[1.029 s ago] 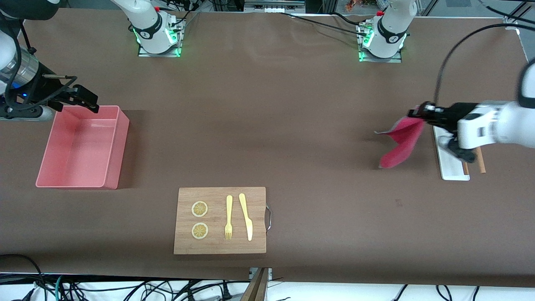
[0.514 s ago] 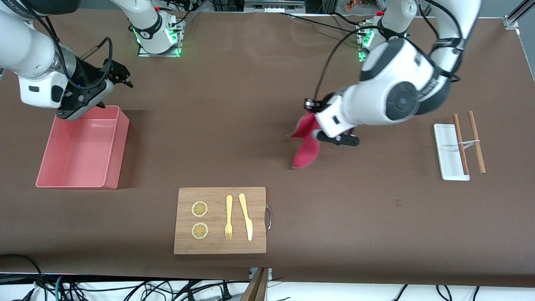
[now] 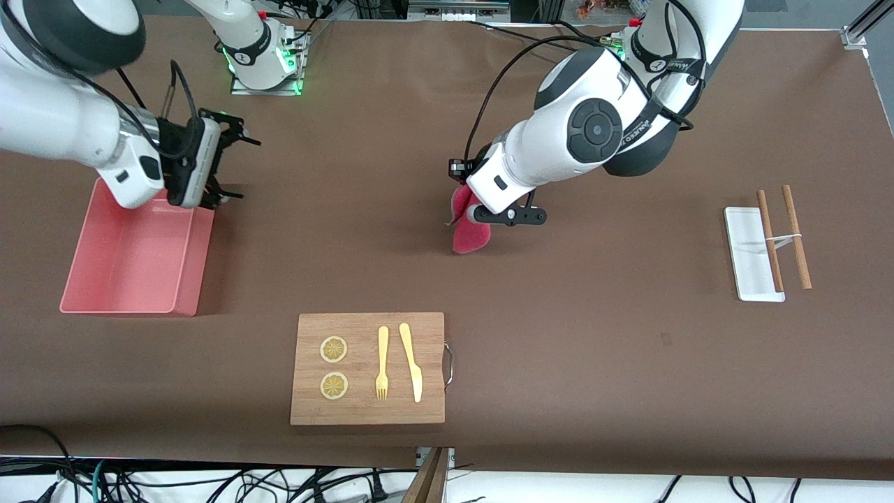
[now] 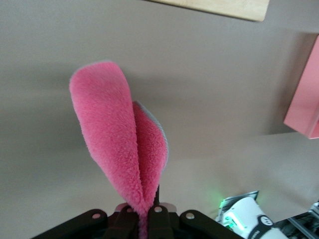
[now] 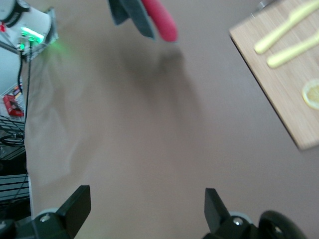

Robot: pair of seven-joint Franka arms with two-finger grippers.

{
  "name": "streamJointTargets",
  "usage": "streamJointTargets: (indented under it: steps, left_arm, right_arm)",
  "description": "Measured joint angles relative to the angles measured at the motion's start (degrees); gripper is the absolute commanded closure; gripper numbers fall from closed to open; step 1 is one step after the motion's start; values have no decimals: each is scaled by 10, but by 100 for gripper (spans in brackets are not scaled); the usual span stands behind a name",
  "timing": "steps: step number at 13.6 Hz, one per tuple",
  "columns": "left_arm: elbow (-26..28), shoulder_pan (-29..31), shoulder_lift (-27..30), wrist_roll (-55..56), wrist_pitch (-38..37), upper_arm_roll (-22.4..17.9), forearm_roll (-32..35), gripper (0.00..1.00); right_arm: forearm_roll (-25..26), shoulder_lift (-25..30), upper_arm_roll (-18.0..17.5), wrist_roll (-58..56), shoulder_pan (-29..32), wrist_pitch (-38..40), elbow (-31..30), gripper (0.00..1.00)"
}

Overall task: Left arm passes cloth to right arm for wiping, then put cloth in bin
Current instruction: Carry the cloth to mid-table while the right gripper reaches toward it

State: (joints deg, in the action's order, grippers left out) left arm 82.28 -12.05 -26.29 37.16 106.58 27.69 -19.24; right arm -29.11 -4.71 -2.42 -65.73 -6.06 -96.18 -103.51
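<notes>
While the left tool [image 3: 462, 183] pinches one cloth [image 3: 471, 223] over the bench [image 3: 594, 349], the right tool [image 3: 234, 164] gapes beside one bin [image 3: 133, 258]; two arms.

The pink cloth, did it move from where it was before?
Yes. The cloth, held in the left pincer, travelled away from the white tray toward the bin, now hanging over mid-table.

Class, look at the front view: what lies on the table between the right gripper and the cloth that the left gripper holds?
Nothing: between the right gripper and the cloth only bare brown table shows.
</notes>
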Motion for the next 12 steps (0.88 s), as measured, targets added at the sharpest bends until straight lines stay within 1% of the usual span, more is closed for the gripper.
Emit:
streamJointTargets:
  steps: [2, 5, 7, 9, 12]
  left_arm:
    - [-13, 0, 0, 21, 0, 0, -5, 100]
    - [-30, -13, 0, 59, 1, 4, -23, 100]
    - [-42, -29, 0, 90, 18, 4, -23, 100]
    - [-45, -45, 0, 121, 61, 5, -23, 100]
    - [-57, -66, -9, 157, 101, 5, -23, 100]
  right_arm:
    - [-51, -18, 0, -111, 1, -47, -39, 0]
    - [-122, -52, -4, -248, 1, -95, -72, 0]
    - [-165, -66, -8, -304, 1, -100, -77, 0]
    - [-211, -70, -9, -346, 1, -98, -83, 0]
    - [-271, -71, -10, -367, 1, -89, -93, 0]
